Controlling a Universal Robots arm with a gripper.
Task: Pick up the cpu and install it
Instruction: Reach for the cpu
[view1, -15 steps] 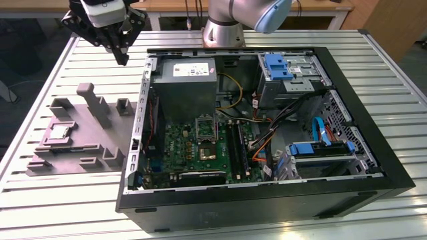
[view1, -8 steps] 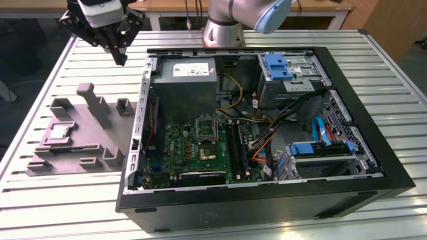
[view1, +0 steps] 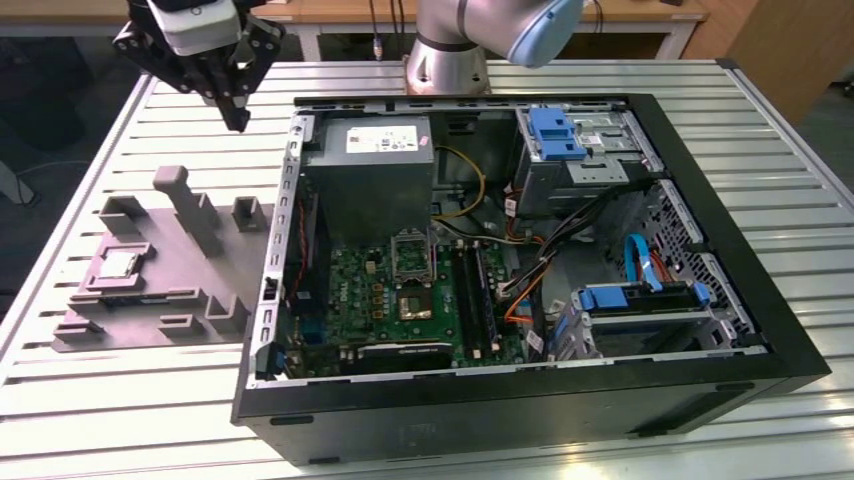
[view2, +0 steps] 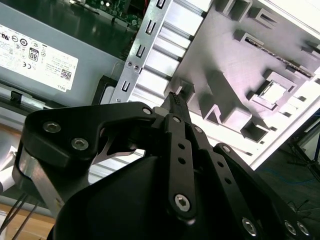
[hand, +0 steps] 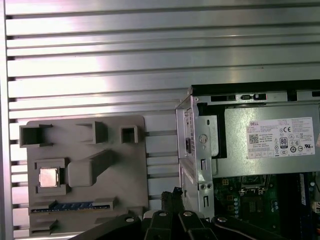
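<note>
Nearest me in the exterior view is the black wall of the open computer case (view1: 534, 400), which lies on its side on the slatted metal table (view1: 120, 400). Inside it I see the green circuit board (view1: 400, 300) with a metal-framed socket (view1: 412, 255) whose centre is dark. A blue drive holder (view1: 641, 297) sits toward the exterior view's right.

On the exterior view's left, just beside the case, lies a grey plastic plate (view1: 154, 300) with raised blocks. The cpu (view1: 118, 265) rests flat in a square recess of that plate, pale top up. The first wrist view shows the cpu (hand: 48, 177) in that recess, with a long bluish strip (hand: 75, 206) lying in a slot near it. In the second wrist view the cpu (view2: 272, 92) catches the light.

Farther back, the grey power supply (view1: 380, 150) fills the case's far corner on that side. Beyond the plate, the gripper (view1: 239, 122) hangs in the air over bare table, just off that corner of the case. Its fingers are pressed together to a point, with nothing between them. In both wrist views I see the gripper (view2: 174, 96) (hand: 175, 192) closed the same way. The cpu is well apart from it.

Farthest from me, the arm's base (view1: 447, 60) stands behind the case.
</note>
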